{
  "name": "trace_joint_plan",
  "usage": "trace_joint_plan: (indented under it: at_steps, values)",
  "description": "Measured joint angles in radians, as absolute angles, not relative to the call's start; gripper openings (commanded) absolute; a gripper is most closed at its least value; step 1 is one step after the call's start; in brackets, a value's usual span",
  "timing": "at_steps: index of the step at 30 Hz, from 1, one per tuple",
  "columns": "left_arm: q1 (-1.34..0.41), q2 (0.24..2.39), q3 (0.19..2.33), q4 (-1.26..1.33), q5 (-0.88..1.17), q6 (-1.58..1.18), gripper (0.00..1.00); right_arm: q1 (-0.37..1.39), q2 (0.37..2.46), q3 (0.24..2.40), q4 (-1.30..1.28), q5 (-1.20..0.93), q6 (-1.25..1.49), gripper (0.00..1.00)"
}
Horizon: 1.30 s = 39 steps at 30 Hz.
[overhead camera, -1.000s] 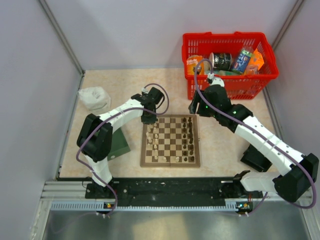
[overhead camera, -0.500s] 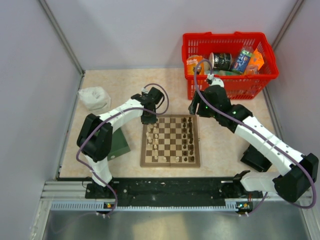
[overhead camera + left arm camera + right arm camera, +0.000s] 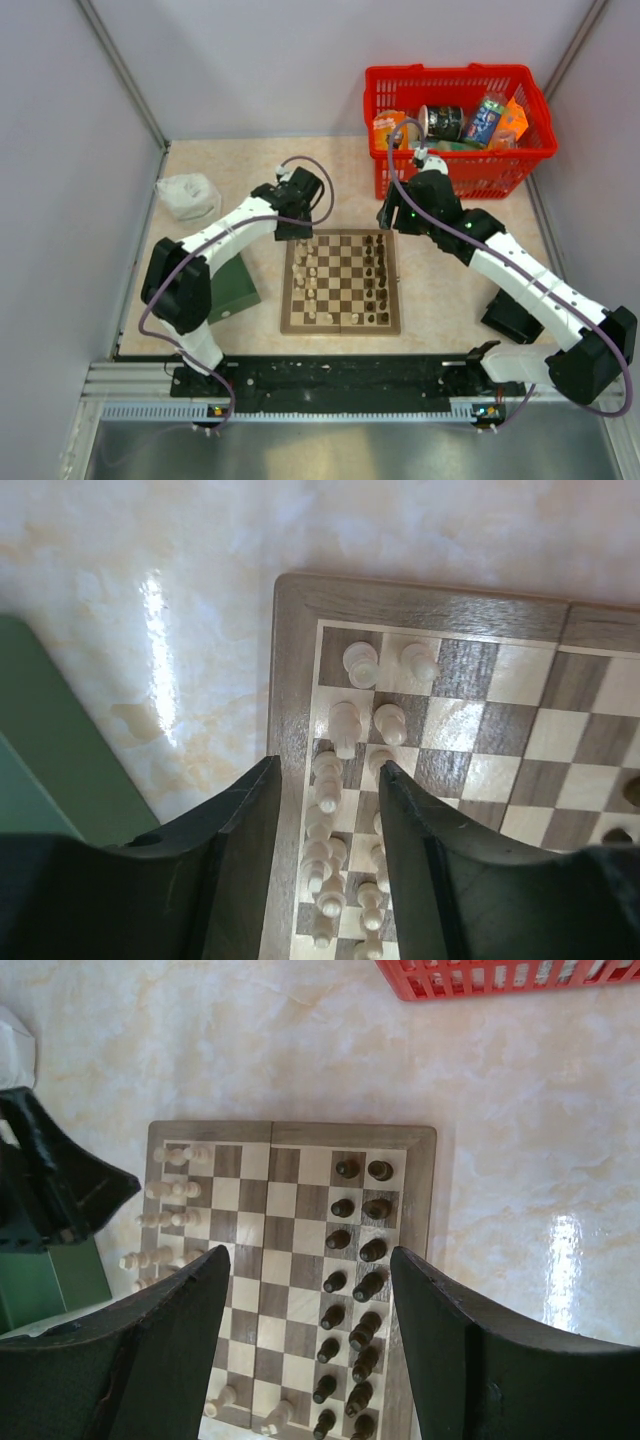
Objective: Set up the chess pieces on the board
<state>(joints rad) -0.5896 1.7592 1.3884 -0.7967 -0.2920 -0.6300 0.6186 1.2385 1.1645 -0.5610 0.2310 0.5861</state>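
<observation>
Marbled beige tabletop (image 3: pixel 440 290) carries the board (image 3: pixel 340 329), which lies midway between my two arms. Cream pieces (image 3: pixel 308 283) stand in two columns along its left side, dark pieces (image 3: pixel 377 280) in two along its right. My left gripper (image 3: pixel 328 770) hangs above the board's far left corner, jaws apart and holding nothing. My right gripper (image 3: pixel 310 1260) hovers by the far right corner, jaws spread wide, empty too. A red basket (image 3: pixel 460 175) sits far right, and a green box (image 3: pixel 232 285) lies left of the board.
</observation>
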Motion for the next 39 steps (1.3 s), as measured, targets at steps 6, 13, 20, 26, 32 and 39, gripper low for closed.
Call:
trace_joint_plan:
  at_steps: [6,13,20,26,32,39]
  values:
    - [-0.590,1.600,1.390,-0.796,-0.281,-0.602,0.62,0.619,1.238,1.160,-0.559,0.231,0.587,0.67]
    - [-0.630,1.372,1.243,-0.712,-0.169,-0.550,0.73,0.619,1.237,1.151,-0.561,0.231,0.589,0.78]
    - [-0.719,1.277,1.148,-0.640,-0.090,-0.515,0.74,0.619,1.216,1.126,-0.561,0.235,0.607,0.91]
    - [-0.850,1.296,1.145,-0.611,-0.073,-0.457,0.74,0.619,1.178,1.125,-0.569,0.270,0.638,0.99]
    - [-0.925,1.353,1.145,-0.589,-0.039,-0.411,0.76,0.619,1.118,1.110,-0.574,0.328,0.678,0.99]
    - [-0.994,1.414,1.145,-0.584,-0.013,-0.391,0.79,0.619,1.066,1.078,-0.588,0.379,0.712,0.99]
